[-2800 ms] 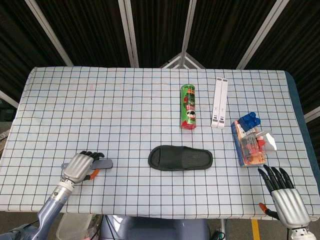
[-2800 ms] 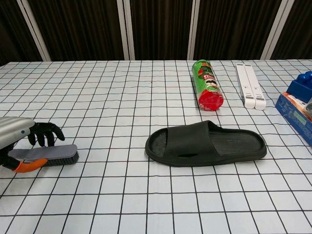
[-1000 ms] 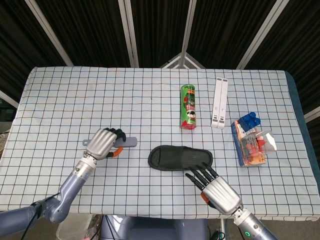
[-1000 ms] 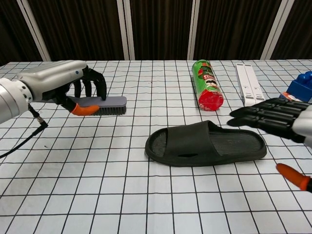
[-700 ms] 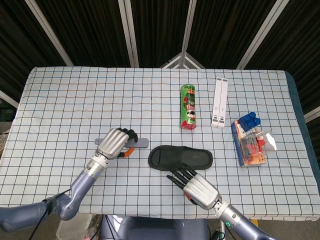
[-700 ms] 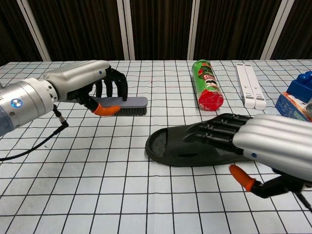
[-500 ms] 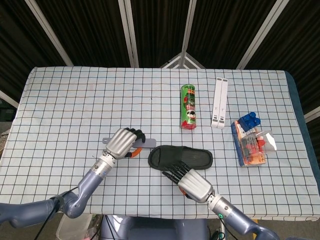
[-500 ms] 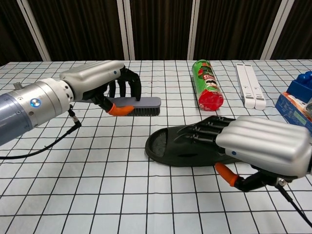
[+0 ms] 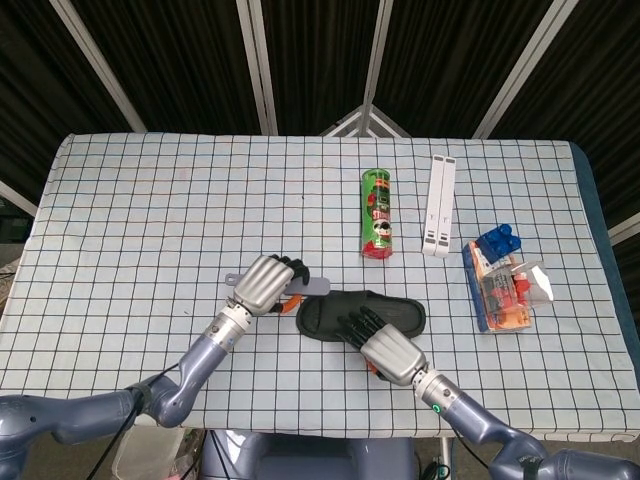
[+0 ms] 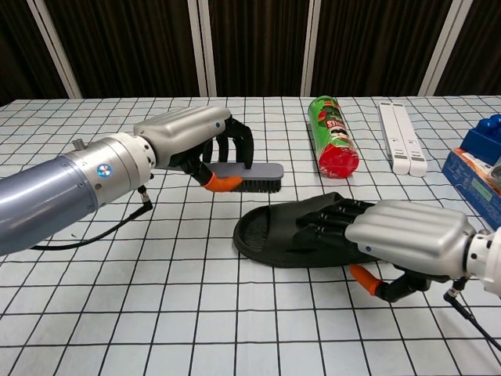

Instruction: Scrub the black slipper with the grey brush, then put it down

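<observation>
The black slipper (image 9: 405, 312) (image 10: 262, 231) lies flat on the checked cloth near the table's front middle. My left hand (image 9: 265, 283) (image 10: 192, 137) grips the grey brush (image 9: 316, 287) (image 10: 254, 175) by its handle, bristles down, just above and left of the slipper's toe end. My right hand (image 9: 387, 352) (image 10: 407, 227) reaches over the slipper from the front. Its dark fingers (image 10: 325, 219) lie bent on the strap, and its orange-tipped thumb (image 10: 366, 280) hangs free in front of the near edge. That hand hides the slipper's heel half in the chest view.
A green snack can (image 9: 377, 214) (image 10: 333, 145) lies behind the slipper. A white bar (image 9: 439, 204) (image 10: 401, 135) lies to its right. A blue box of toys (image 9: 505, 280) (image 10: 473, 168) sits at the right edge. A cable trails from my left arm.
My left hand has carried the brush rightward, up to the slipper's toe end. My right hand has moved left and down onto the slipper and its fingers have bent onto the strap.
</observation>
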Controlling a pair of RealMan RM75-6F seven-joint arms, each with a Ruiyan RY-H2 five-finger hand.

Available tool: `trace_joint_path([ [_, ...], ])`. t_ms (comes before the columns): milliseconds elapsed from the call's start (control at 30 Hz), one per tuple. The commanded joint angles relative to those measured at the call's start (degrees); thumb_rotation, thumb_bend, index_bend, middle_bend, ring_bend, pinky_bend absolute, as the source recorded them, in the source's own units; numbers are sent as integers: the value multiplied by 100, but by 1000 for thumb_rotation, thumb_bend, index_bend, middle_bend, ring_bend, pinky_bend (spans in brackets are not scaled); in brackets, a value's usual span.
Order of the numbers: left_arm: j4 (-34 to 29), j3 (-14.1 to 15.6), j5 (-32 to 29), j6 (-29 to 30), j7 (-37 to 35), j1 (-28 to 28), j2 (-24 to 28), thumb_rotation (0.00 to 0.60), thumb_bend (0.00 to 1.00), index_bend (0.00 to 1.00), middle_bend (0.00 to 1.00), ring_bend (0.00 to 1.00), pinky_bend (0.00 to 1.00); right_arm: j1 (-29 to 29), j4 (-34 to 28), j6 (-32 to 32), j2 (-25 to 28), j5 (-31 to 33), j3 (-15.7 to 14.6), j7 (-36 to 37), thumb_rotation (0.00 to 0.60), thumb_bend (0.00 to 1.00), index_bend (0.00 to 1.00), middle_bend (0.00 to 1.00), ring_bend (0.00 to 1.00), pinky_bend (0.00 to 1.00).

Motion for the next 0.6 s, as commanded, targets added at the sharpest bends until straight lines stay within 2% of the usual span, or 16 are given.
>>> trace_joint_path([
  [33, 88, 2, -10, -74, 26, -122, -117, 600, 695, 451, 595, 505, 492, 12, 64, 2, -47, 49, -78, -77, 600, 773, 0, 0, 0, 11],
  [367, 452, -45, 22, -237, -198, -462, -534, 600, 713, 454, 596, 510, 492, -24, -53, 172, -143, 151, -275, -494, 600, 780, 0, 0, 0, 11],
  [600, 734, 11, 181, -182, -612, -535, -696, 600, 718, 457, 599, 512, 496, -24, -211, 304, -83, 247, -275, -402, 600, 783, 0, 0, 0, 11],
])
